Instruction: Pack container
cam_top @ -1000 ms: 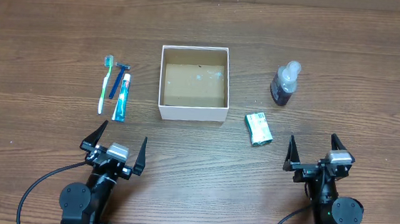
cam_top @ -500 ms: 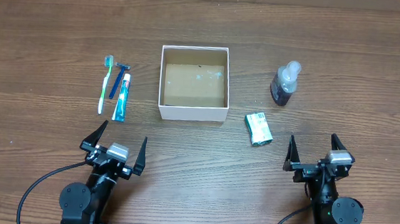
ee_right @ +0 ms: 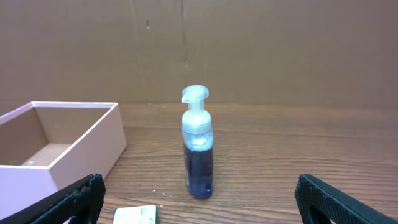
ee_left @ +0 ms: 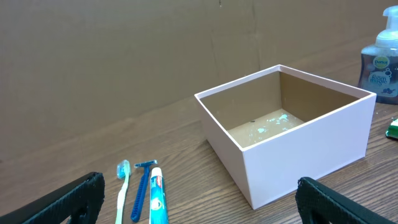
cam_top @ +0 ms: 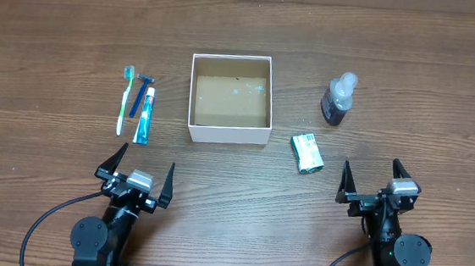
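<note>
The container (cam_top: 228, 133), a square white-walled box with a brown floor, stands empty at the table's middle; it also shows in the left wrist view (ee_left: 311, 155) and the right wrist view (ee_right: 37, 168). Left of it lie a green toothbrush (cam_top: 124, 100), a blue razor (cam_top: 139, 94) and a toothpaste tube (cam_top: 144, 117). Right of it stand a dark pump bottle (cam_top: 338, 100) and a green soap box (cam_top: 307, 152). My left gripper (cam_top: 136, 172) is open and empty near the front edge, below the toothpaste. My right gripper (cam_top: 372, 182) is open and empty, below the bottle.
A brown cardboard wall (ee_left: 124, 50) backs the wooden table (cam_top: 58, 34). Black cables (cam_top: 44, 220) trail from the arm bases at the front edge.
</note>
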### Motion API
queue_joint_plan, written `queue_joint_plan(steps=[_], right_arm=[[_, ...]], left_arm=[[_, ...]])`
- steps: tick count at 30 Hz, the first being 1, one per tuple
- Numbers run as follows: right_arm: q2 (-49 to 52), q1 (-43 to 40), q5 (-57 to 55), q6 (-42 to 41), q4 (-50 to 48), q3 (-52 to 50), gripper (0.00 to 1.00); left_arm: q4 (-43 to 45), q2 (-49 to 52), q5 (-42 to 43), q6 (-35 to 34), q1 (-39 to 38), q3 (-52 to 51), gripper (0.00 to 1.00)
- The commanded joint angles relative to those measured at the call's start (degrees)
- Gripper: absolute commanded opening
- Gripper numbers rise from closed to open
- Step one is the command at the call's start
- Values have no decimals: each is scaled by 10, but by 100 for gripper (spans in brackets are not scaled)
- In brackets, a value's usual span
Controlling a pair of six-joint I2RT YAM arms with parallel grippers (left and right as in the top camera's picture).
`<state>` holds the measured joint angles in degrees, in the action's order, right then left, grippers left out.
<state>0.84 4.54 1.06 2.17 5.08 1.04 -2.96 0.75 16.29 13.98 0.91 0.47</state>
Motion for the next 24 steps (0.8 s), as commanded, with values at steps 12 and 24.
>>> queue_joint_plan(steps=[12, 24], right_arm=[[268, 1, 90, -28, 125, 367, 100], [862, 1, 100, -28, 561, 949, 100]], left_arm=[[2, -5, -2, 10, 7, -2, 100], [2, -5, -2, 10, 7, -2, 100]])
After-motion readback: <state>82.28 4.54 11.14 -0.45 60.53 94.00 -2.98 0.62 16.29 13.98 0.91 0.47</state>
